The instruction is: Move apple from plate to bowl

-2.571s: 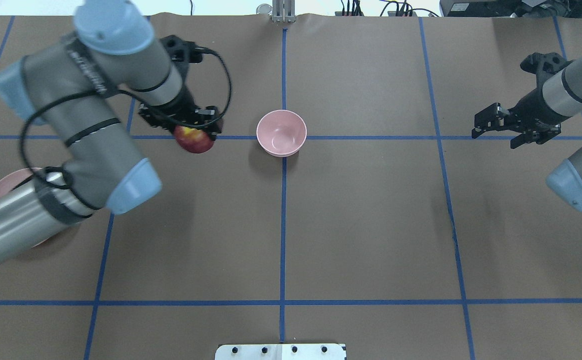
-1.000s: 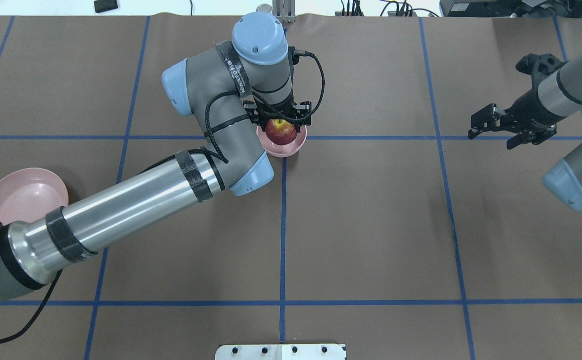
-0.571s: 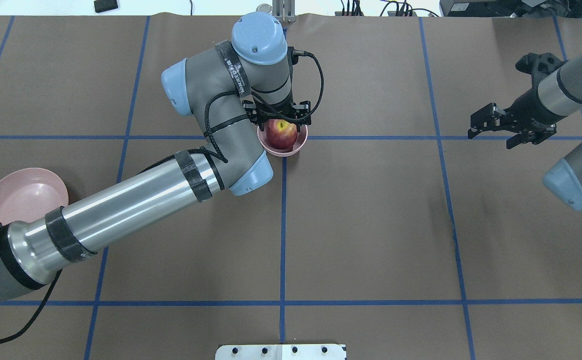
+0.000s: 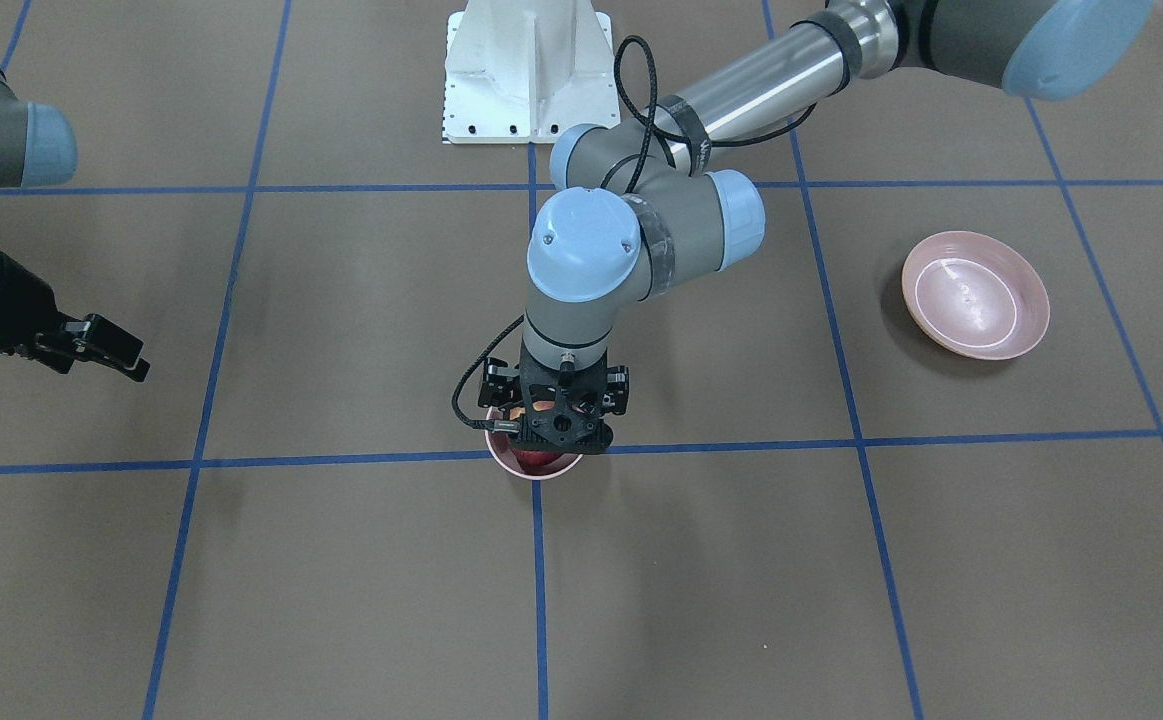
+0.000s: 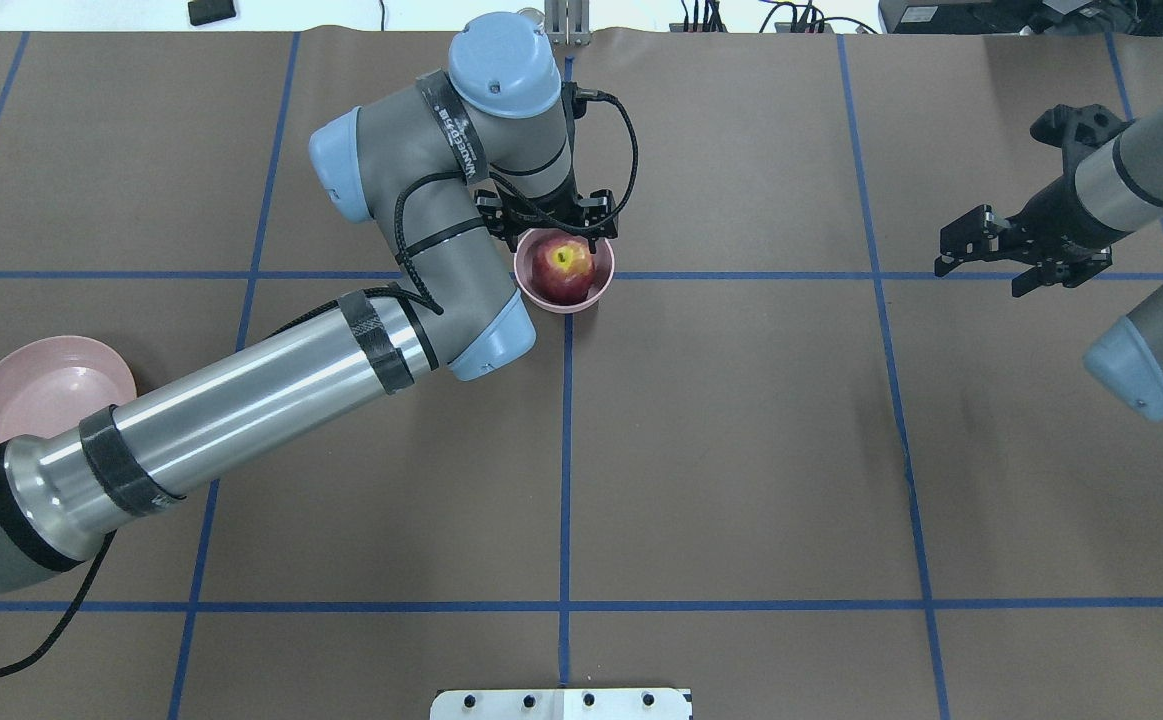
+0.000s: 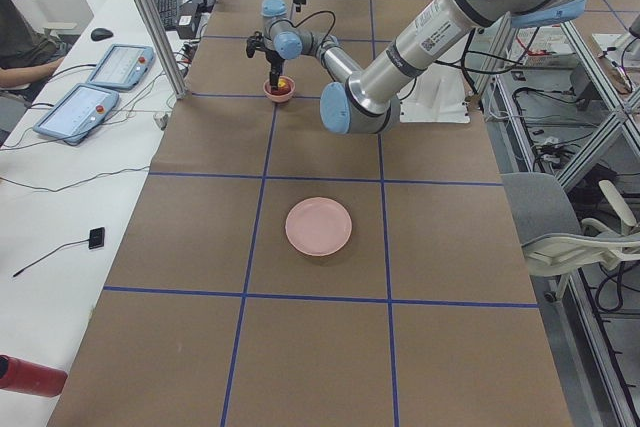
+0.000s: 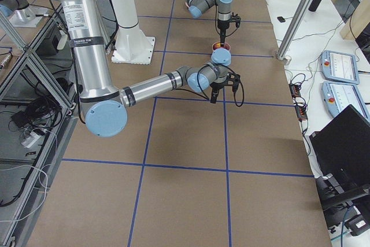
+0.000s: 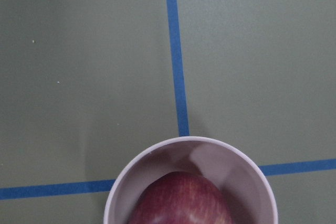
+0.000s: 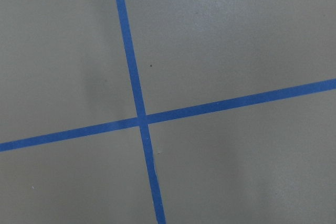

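Apple (image 5: 562,272) seated in bowl (image 5: 602,288), directly below left gripper (image 5: 553,230), yellow stem patch facing up.

- Left gripper: points straight down, jaws spread wide, 1 finger on each side above the bowl rim. Nothing between them; no contact with the apple visible from overhead. Front view has the gripper body covering most of the bowl, with only a sliver of red showing under it.
- Left wrist view: top of the apple and the bowl's far rim sit at the bottom edge, under the camera. Bowl stands on a crossing of blue tape lines (image 5: 566,450).
- Plate (image 4: 976,308): well apart from the left gripper, back along its arm toward the robot's left end of the table. It holds nothing.
- Right gripper (image 5: 981,278): jaws parted, holding nothing, hanging above the table (image 5: 741,450) well apart from the bowl. Its wrist view shows only brown surface and 1 tape crossing.
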Robot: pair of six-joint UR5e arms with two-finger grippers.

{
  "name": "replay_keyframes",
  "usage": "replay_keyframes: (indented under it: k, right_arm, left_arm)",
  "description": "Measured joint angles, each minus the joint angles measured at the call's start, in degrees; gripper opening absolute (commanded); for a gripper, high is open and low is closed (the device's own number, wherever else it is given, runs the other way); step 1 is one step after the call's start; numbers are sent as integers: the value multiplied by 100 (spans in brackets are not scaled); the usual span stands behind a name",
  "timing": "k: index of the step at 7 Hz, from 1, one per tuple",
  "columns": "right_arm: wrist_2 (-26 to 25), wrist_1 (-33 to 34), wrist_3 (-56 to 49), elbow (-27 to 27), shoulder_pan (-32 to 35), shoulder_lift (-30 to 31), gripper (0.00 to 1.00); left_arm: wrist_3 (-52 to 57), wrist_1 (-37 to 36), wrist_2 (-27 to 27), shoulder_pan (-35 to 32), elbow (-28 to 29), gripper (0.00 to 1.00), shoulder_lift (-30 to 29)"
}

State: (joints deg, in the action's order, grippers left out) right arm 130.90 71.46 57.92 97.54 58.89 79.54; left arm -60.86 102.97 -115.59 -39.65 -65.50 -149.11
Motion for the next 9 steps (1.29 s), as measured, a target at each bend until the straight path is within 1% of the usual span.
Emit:
replay_keyframes:
  k: [1,2,3,4,5,6,7,8,9]
  right_arm:
    - [-9,0,0,4,0,-2,100]
    - [-16,0,0,10,6,-11,100]
    - [-12,10,-5,26,56,-21,100]
    - [6,41,-57,49,203,-19,100]
    - [26,67,-263,43,391,-1,100]
    - [46,229,-672,43,587,4,100]
    - [65,695,-1276,81,831,-47,100]
    - [77,1273,-2012,120,1095,-133,100]
    - [84,1824,-2827,144,1347,-186,100]
  left_arm:
    - [-121,0,-231,-113,-487,97,364]
    - [-206,-25,-569,-403,-1523,97,1213]
    - [17,-149,-992,-899,-2533,97,2089]
    - [774,-391,-1266,-1396,-3261,97,2880]
    - [2118,-666,-1376,-1879,-3826,97,3775]
    - [3439,-824,-1406,-2346,-4102,97,4492]
    - [4486,-891,-1428,-2803,-4190,98,5007]
    - [5142,-915,-1456,-3140,-4233,98,5372]
    - [5424,-908,-1477,-3340,-4259,98,5635]
